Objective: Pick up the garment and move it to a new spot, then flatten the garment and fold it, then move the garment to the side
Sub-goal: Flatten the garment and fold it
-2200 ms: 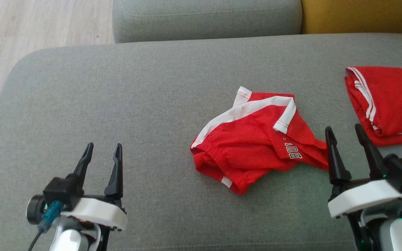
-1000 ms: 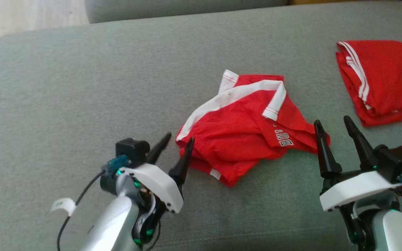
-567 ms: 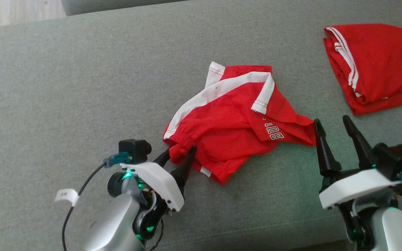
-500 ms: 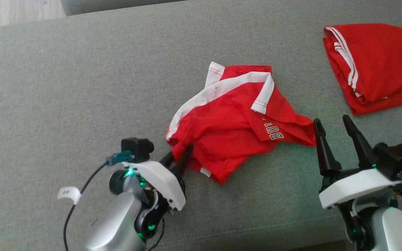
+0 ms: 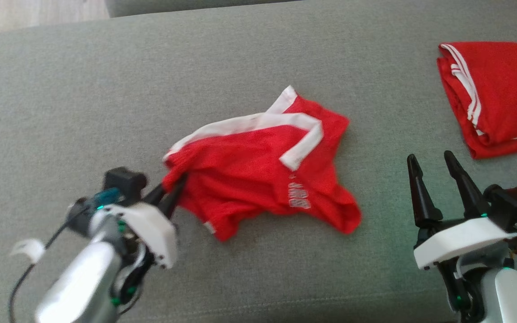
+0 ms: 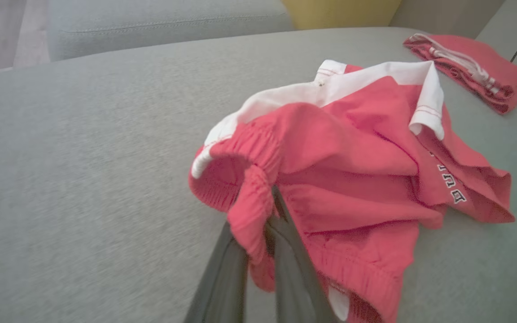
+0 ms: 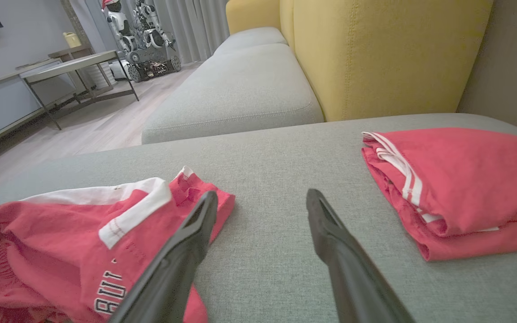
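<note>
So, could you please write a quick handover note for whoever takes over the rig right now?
Left gripper: shut on the elastic waistband of the crumpled red shorts with white trim.
Right gripper: open and empty, above the grey fabric sofa cushion, to the right of the shorts.
The shorts rest mid-cushion; a folded red garment with white stripes sits at the far right.
Done: grasp made.
Left: flatten, fold, set aside.
</note>
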